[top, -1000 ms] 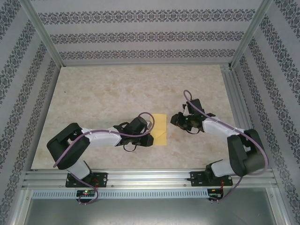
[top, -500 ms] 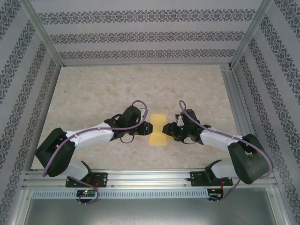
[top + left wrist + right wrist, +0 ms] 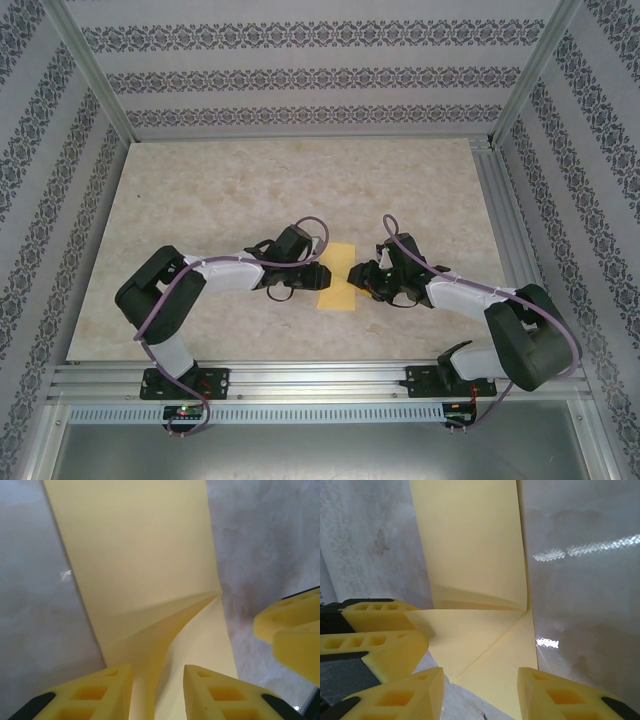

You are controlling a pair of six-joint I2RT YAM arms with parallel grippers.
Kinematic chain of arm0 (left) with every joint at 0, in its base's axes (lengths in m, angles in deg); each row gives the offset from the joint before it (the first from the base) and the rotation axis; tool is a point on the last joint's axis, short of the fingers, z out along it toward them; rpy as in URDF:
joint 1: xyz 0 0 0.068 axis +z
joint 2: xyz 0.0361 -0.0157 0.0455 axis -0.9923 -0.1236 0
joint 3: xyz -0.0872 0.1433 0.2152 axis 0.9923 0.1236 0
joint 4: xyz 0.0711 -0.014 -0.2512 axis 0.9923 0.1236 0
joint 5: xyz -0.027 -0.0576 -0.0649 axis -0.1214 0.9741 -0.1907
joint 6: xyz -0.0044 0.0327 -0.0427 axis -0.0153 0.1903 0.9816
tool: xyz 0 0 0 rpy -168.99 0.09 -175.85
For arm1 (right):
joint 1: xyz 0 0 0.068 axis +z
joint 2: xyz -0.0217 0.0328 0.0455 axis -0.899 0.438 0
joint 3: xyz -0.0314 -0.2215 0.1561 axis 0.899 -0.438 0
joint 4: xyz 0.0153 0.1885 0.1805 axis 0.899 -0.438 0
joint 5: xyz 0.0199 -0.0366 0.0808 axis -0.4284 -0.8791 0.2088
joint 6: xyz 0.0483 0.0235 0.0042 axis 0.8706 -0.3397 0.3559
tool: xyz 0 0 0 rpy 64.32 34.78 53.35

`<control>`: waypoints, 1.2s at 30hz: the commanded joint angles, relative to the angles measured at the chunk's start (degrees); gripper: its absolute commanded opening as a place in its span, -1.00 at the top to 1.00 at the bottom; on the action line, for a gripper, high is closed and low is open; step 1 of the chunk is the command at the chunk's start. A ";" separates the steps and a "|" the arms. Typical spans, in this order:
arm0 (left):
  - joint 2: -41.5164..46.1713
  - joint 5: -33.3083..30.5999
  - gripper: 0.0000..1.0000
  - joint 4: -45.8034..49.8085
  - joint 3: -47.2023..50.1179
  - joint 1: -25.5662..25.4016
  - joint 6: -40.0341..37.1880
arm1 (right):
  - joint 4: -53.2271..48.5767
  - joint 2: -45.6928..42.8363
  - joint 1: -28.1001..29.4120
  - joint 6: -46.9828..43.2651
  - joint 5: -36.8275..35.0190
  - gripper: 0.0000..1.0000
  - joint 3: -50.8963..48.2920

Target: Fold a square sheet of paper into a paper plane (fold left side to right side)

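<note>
The yellow sheet of paper [image 3: 340, 286] lies on the table between the two grippers, folded to a narrow strip. In the left wrist view the paper [image 3: 140, 555] has a flap lifting off it, and the flap's ridge runs down between the spread fingers of my left gripper [image 3: 159, 672], which is open. My left gripper [image 3: 322, 272] stands at the strip's left edge and my right gripper [image 3: 353, 274] at its right edge. In the right wrist view the paper [image 3: 470, 545] shows a triangular flap and a diagonal crease. My right gripper [image 3: 481, 677] is open over its near corner.
The pale marbled table [image 3: 220, 190] stretches away behind and to both sides of the paper. Aluminium rails [image 3: 300, 382] run along the near edge, and patterned walls [image 3: 300, 75] close the back and sides. Each gripper's fingers [image 3: 292, 635] lie close to the other's.
Both grippers have shifted beside the paper, the right one moving left and down. The left arm's elbow has drawn back. The jaws of both stand a little wider.
</note>
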 commanded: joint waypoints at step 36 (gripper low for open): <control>2.29 -2.31 0.68 -0.59 0.64 1.62 -1.24 | 9.23 10.66 2.53 4.82 2.71 0.44 5.96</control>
